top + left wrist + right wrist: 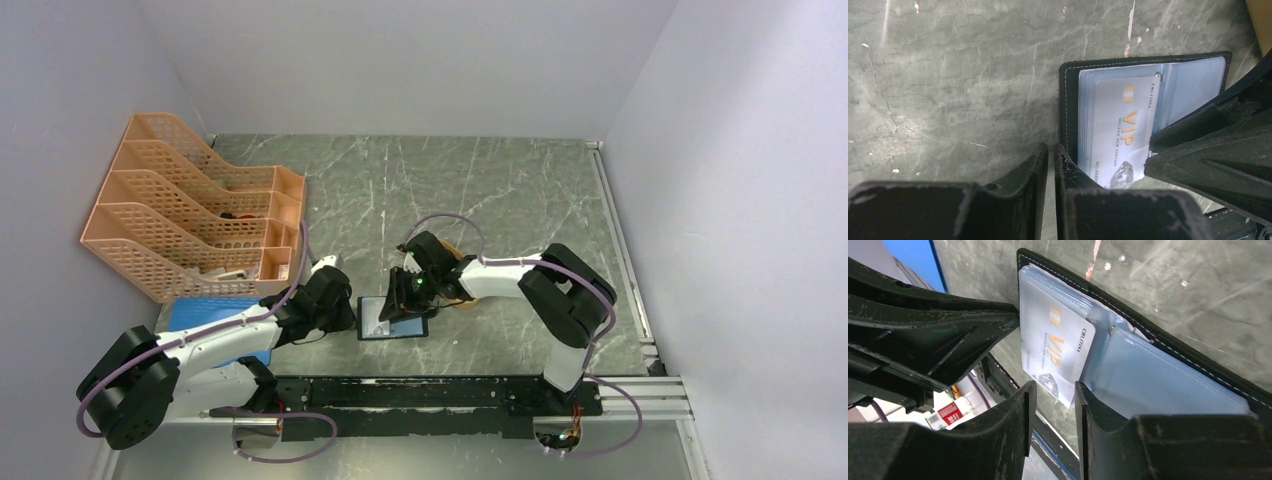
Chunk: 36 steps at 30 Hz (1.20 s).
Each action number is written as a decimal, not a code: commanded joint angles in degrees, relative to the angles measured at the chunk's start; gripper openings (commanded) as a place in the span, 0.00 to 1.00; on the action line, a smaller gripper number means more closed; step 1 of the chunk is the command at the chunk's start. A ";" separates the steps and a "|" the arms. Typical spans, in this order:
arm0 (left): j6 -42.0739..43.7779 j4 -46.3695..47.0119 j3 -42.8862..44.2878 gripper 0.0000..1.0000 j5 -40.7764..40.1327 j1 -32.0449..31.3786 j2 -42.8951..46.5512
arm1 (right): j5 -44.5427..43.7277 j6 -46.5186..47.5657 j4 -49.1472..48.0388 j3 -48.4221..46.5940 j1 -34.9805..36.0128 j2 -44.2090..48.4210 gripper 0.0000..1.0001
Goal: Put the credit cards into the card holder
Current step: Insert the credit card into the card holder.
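Green marble table, with the holder lying open and flat on it between the two arms, near the front edge. The holder looks soft, leather-like and light, so I'd expect it to skid or fold if shoved without a hold-down. Best to pin it at the stitched rim, not on the sleeves. Those are glossy clear plastic, probably slick and floppy, so a mouth can buckle. The card, marked VIP, is thin, stiff and light with a slippery face. Take it by the free short end, across its thickness, and push along its length. It lies over the holder's left half with its near end sticking out. I can't tell how deep it is in. The left gripper has its jaws clenched to a slit with nothing between, one tip on the holder's outer rim just beside the card. The right gripper has its jaws part-way apart, and the card's free corner shows in the gap. I can't tell whether it's pinched or only nudged.
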State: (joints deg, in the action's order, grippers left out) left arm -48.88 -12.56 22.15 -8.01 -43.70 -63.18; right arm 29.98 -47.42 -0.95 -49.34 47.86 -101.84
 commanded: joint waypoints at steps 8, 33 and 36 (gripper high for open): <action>-0.25 -1.79 -2.02 0.16 2.26 0.07 0.24 | -0.92 0.66 0.55 -3.31 2.09 -2.32 0.38; 7.12 -12.86 10.46 0.76 -5.95 0.02 17.44 | -25.27 -6.14 8.75 9.55 -15.30 29.92 0.63; 6.66 -11.91 9.05 0.75 -4.66 0.02 17.46 | -29.33 -9.82 3.80 12.55 -15.70 31.18 0.63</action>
State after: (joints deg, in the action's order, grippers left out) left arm -43.64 -26.68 32.97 -14.52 -43.70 -46.02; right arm 4.71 -50.04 10.15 -40.38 32.42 -71.85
